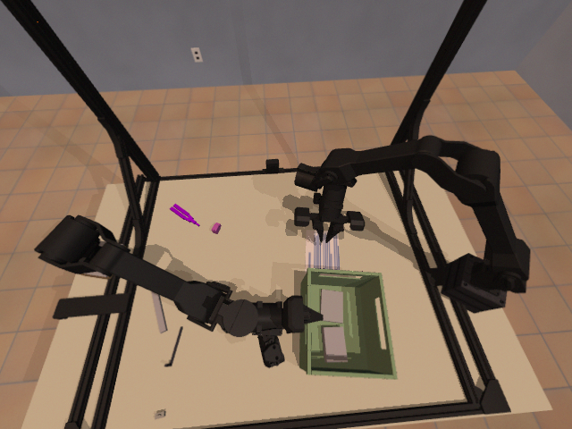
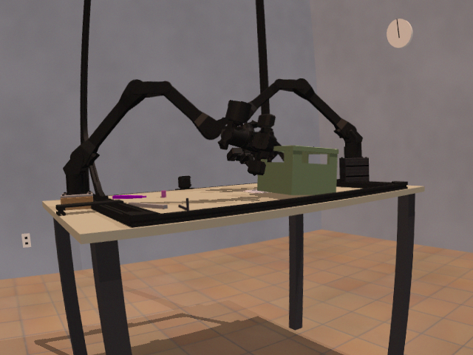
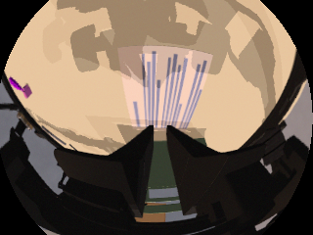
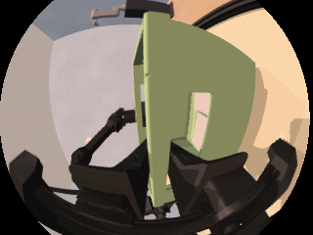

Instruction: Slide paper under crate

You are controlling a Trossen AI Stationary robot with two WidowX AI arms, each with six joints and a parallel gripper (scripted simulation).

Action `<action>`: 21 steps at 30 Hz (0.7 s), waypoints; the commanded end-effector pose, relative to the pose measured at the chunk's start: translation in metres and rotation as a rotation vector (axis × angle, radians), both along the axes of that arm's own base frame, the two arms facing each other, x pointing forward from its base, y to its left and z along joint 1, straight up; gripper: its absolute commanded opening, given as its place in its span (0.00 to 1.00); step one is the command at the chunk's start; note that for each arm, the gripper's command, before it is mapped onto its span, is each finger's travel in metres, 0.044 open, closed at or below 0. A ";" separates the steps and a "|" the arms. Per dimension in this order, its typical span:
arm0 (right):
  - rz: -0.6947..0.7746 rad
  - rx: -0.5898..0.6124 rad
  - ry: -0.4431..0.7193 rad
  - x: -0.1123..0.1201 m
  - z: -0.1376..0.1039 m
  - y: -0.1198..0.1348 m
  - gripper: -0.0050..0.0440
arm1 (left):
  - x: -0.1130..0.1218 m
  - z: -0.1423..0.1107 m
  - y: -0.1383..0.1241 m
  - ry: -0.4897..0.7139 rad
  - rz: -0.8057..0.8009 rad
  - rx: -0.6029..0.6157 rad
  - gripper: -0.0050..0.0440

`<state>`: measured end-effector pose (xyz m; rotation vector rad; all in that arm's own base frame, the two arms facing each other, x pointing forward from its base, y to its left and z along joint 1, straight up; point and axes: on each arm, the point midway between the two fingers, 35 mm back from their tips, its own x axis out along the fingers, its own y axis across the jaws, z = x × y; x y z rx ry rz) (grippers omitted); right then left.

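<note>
The green crate [image 1: 366,314] [image 2: 312,179] [image 3: 165,168] [image 4: 215,64] seems tipped slightly, its left side in the top view raised. The pale sheet with blue lines [image 1: 330,256] [image 2: 252,191] [image 3: 129,88] lies flat at the crate's far short end in the top view; I cannot tell how much is under it. My right gripper [image 1: 315,315] [image 4: 156,141] is shut on the top of the crate's left long wall. My left gripper [image 1: 324,241] [image 3: 159,129] hangs over the sheet, almost shut and empty. Whether its tips touch the sheet is unclear.
Two grey blocks [image 1: 332,306] [image 1: 334,341] lie in the crate. A purple tool [image 1: 183,214] and a pink block [image 1: 215,228] lie at the far left in the top view. A grey strip [image 1: 159,314] and a black hex key [image 1: 175,346] lie nearer. A dark frame [image 1: 277,421] borders the table.
</note>
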<state>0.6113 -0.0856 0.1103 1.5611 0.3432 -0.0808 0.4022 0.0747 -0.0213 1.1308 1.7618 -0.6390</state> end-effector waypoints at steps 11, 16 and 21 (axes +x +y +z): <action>0.000 -0.005 -0.082 0.004 0.041 0.000 0.10 | -0.004 -0.026 0.000 0.021 -0.005 0.000 0.22; 0.000 -0.005 -0.082 0.004 0.041 0.000 0.10 | -0.004 -0.034 0.000 0.021 -0.005 0.000 0.22; 0.000 -0.005 -0.082 0.004 0.041 0.000 0.10 | -0.004 -0.039 0.000 0.021 -0.005 0.000 0.22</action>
